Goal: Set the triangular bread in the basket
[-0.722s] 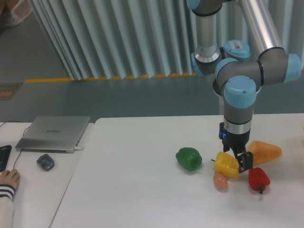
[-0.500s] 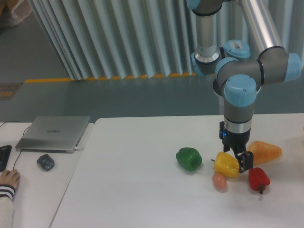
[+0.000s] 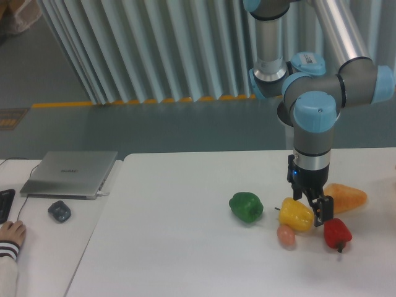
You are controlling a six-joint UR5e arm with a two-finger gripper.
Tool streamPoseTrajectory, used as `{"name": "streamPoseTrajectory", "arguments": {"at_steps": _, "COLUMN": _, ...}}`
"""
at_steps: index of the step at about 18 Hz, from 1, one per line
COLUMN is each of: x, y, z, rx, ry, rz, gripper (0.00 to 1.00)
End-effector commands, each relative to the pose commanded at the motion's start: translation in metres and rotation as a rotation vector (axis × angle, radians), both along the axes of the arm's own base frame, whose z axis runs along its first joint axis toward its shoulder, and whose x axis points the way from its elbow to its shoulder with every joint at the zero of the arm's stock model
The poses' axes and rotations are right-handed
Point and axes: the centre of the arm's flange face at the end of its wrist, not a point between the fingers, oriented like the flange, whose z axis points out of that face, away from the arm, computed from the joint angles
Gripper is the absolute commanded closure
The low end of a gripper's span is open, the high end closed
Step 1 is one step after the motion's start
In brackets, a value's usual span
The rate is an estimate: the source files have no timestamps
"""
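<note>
The gripper (image 3: 315,209) hangs well above the table (image 3: 185,235), pointing straight down, its dark fingers (image 3: 322,211) sitting between the yellow pepper (image 3: 296,214) and the bread (image 3: 345,197). The fingers overlap both items in this view, so the width of the opening cannot be made out, and nothing can be confirmed as held.

The bread lies on the table just right of the gripper, near the right edge of the picture. Its left end is hidden behind the gripper body; the orange-tan right end is plain to see.

The red pepper (image 3: 336,233) sits just below the fingers, stem toward the camera. A small pinkish egg-shaped item (image 3: 286,235) touches the lower left of the yellow pepper. The green pepper (image 3: 246,206) stands apart to the left.

No basket shows in this view.

At far left, a closed laptop (image 3: 69,173) and a mouse (image 3: 59,211) rest on a second surface. A hand (image 3: 11,233) and striped cuff are cut off by the frame edge
</note>
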Motion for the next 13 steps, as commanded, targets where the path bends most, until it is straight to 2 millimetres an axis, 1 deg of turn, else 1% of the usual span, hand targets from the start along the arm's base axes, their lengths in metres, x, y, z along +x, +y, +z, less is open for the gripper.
{"name": "streamPoseTrajectory", "arguments": {"at_steps": 5, "x": 0.002, "y": -0.003, "z": 0.000, "rx": -0.002, "ry": 0.003, "rz": -0.007, "gripper": 0.00}}
{"name": "streamPoseTrajectory", "arguments": {"at_steps": 7, "x": -0.001, "y": -0.004, "z": 0.007, "rx": 0.008, "ry": 0.013, "rz": -0.004, "gripper": 0.00}}
{"name": "streamPoseTrajectory", "arguments": {"at_steps": 8, "x": -0.004, "y": -0.007, "z": 0.013, "rx": 0.013, "ry": 0.020, "rz": 0.003, "gripper": 0.00}}
{"name": "streamPoseTrajectory", "arguments": {"at_steps": 10, "x": -0.020, "y": -0.027, "z": 0.029, "rx": 0.020, "ry": 0.044, "rz": 0.042, "gripper": 0.00}}
{"name": "streamPoseTrajectory", "arguments": {"at_steps": 13, "x": -0.037, "y": -0.059, "z": 0.043, "rx": 0.022, "ry": 0.052, "rz": 0.103, "gripper": 0.00}}
